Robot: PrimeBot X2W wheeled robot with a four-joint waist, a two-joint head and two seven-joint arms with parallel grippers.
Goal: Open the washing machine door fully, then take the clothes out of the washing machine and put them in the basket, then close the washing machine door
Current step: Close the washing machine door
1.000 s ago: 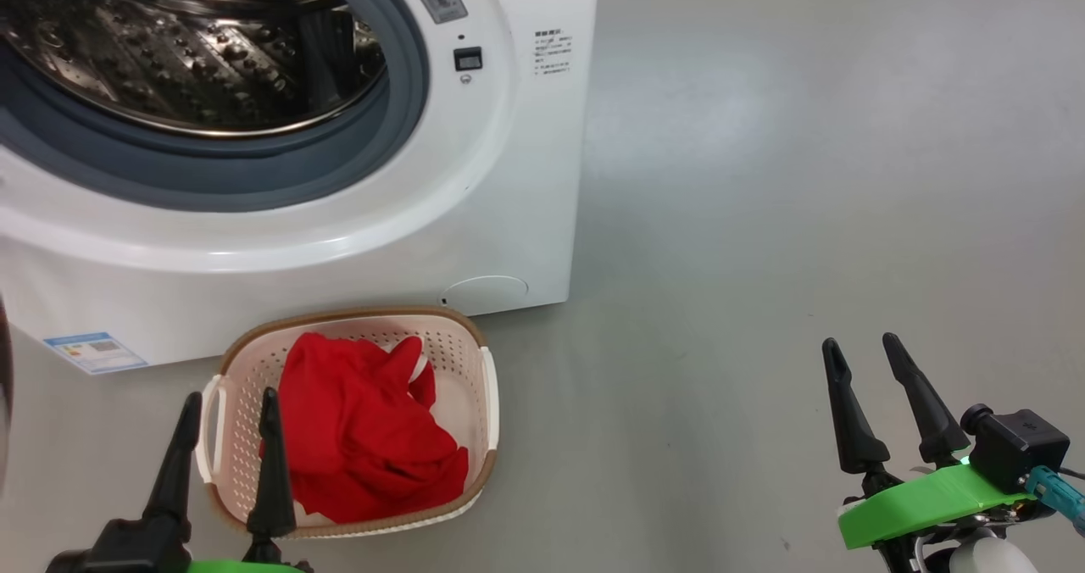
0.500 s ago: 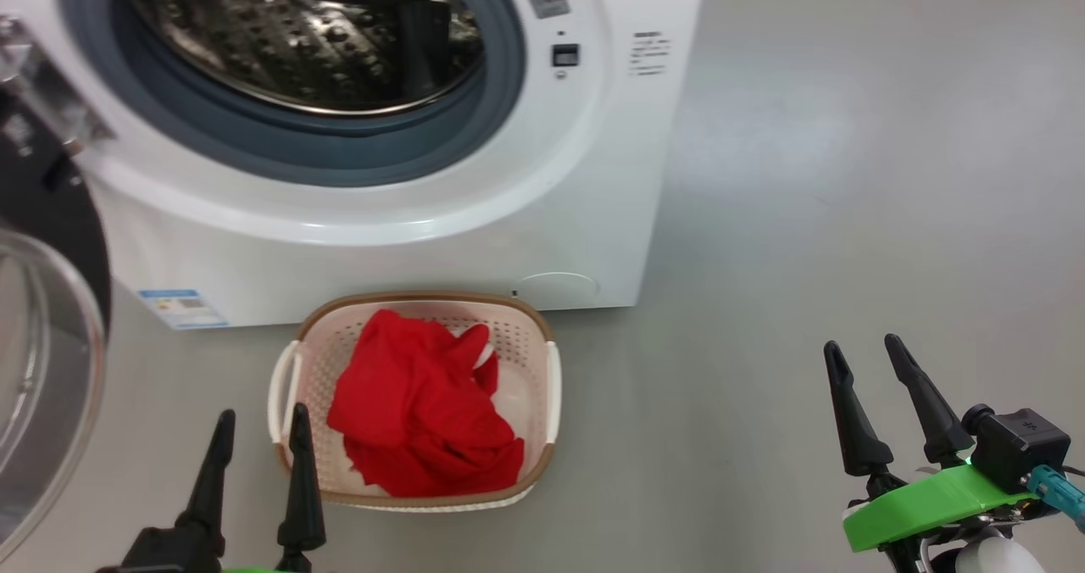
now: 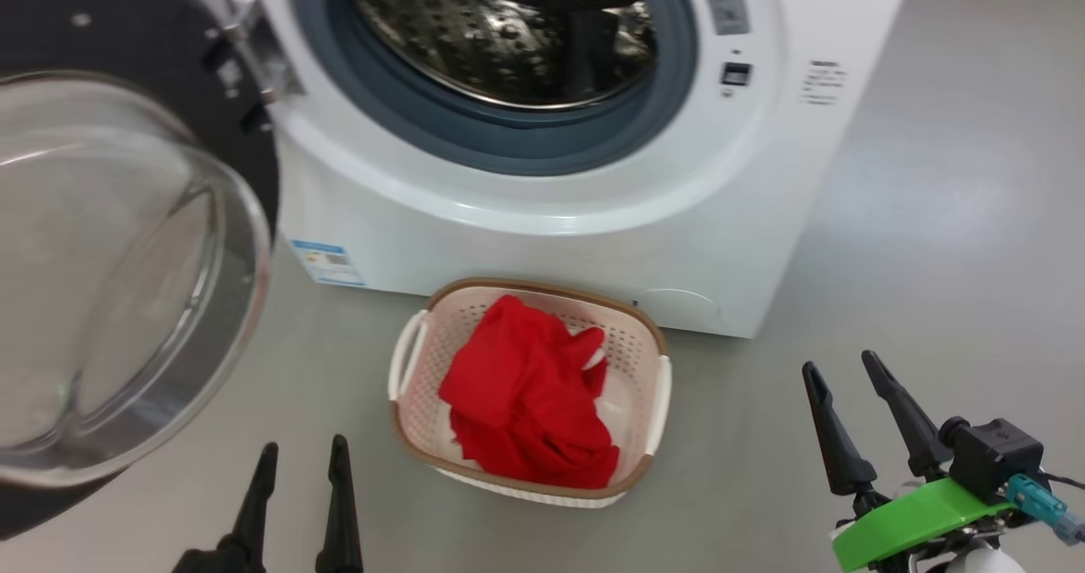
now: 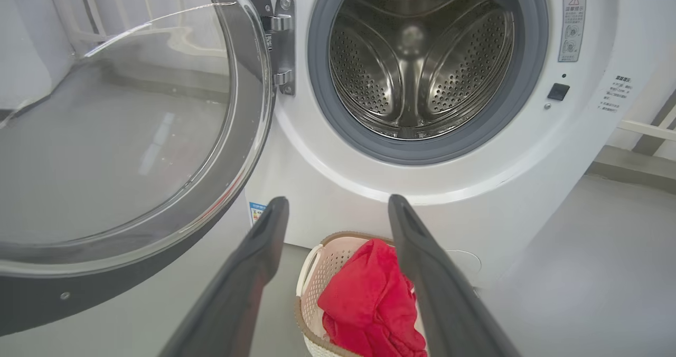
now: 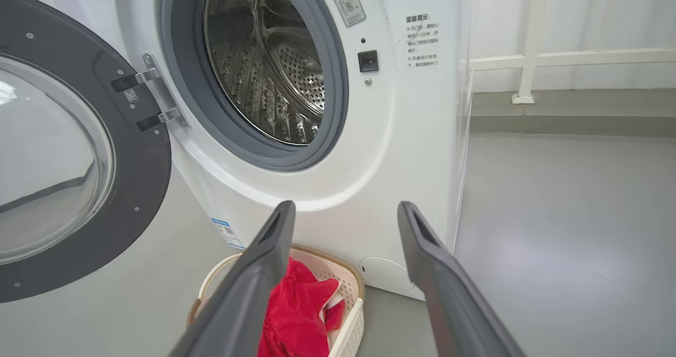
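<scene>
Left end effector (image 3: 303, 447) spread, empty: swing the washing machine door (image 3: 127, 13) carelessly and you could knock the basket (image 3: 530, 287).

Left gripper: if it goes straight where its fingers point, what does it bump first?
Most likely the white front of the washing machine, beside its drum opening. The left gripper aims above the basket and clear of the open washing machine door; depth is unclear.
</scene>
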